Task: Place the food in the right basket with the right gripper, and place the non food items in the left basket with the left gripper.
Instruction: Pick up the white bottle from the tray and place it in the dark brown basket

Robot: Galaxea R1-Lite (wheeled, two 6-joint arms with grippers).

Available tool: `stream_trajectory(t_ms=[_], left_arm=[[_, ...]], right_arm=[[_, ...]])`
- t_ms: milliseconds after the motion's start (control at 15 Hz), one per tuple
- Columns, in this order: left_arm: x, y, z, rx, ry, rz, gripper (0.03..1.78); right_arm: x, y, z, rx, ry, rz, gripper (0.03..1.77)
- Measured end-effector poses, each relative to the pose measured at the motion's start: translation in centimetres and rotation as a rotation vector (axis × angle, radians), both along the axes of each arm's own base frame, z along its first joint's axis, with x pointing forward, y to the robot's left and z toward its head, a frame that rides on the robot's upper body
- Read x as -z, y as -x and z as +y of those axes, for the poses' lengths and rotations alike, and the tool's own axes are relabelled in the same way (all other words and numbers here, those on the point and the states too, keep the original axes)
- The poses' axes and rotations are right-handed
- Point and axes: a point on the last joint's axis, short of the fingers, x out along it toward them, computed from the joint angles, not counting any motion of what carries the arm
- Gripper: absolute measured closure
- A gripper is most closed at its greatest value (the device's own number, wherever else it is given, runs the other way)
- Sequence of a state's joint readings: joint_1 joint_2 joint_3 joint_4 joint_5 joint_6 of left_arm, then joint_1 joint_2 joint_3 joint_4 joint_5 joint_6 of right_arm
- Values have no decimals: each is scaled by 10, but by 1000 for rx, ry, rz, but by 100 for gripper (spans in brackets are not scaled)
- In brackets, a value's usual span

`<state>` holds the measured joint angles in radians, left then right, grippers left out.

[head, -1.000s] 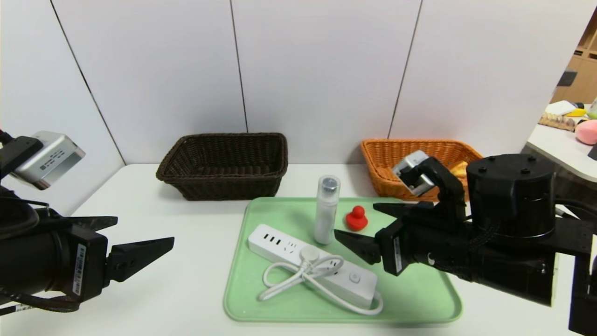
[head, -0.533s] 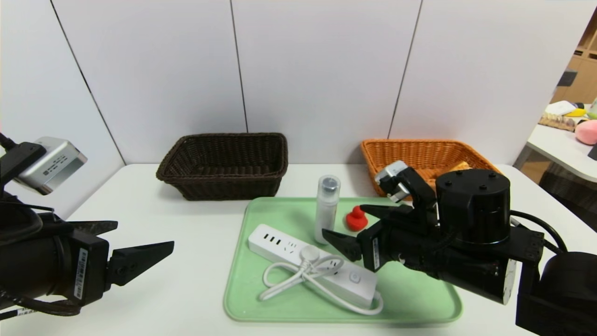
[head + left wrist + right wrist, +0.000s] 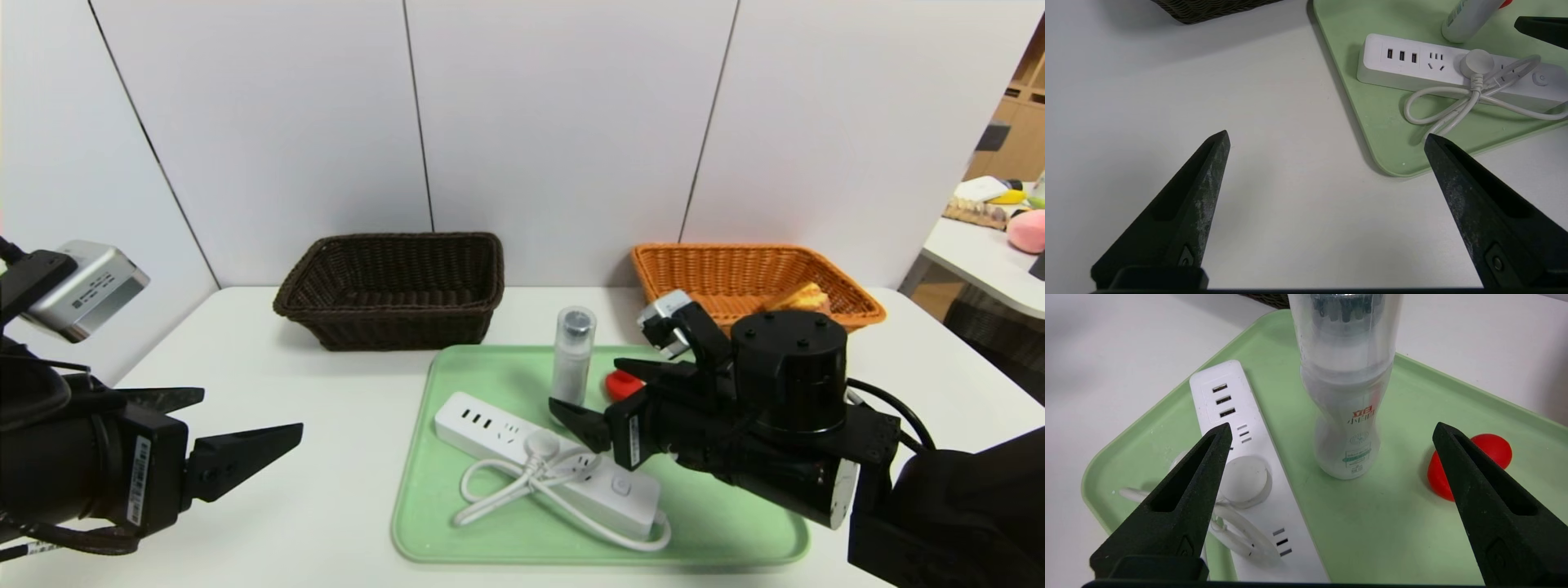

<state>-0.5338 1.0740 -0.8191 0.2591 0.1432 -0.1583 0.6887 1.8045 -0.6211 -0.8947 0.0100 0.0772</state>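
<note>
The food, a yellow-orange bun point(image 3: 798, 296), lies inside the orange-tan right basket point(image 3: 678, 265). On the green tray point(image 3: 445, 506) lie a white power strip point(image 3: 490, 425) with its coiled cord, an upright clear bottle point(image 3: 571, 359) and a small red toy point(image 3: 620, 384). My right gripper point(image 3: 588, 384) hovers open over the tray, pointing at the bottle point(image 3: 1347, 396), with the red toy point(image 3: 1494, 447) beside one finger and the power strip point(image 3: 1237, 416) under the other. My left gripper point(image 3: 249, 410) is open and empty above the bare table, left of the tray point(image 3: 1372, 122).
The dark brown left basket point(image 3: 388, 286) stands at the back of the white table point(image 3: 326, 490), left of the tray. White wall panels close off the back. A side table with unrelated items point(image 3: 1004, 220) sits at the far right.
My right arm has swung left from in front of the orange basket to over the tray, close to the bottle, uncovering the bun. The left arm has barely moved.
</note>
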Motion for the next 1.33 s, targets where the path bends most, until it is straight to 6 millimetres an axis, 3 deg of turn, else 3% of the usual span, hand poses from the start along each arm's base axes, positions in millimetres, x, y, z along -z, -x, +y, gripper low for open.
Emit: stream_trajectory(t_ms=[800, 1333], left_arm=[[5, 1, 0, 1, -8, 13, 12], [6, 0, 0, 3, -9, 17, 12]], right_arm=[[31, -26, 21, 8, -46, -65, 11], [40, -37, 28, 15, -45, -68, 11]])
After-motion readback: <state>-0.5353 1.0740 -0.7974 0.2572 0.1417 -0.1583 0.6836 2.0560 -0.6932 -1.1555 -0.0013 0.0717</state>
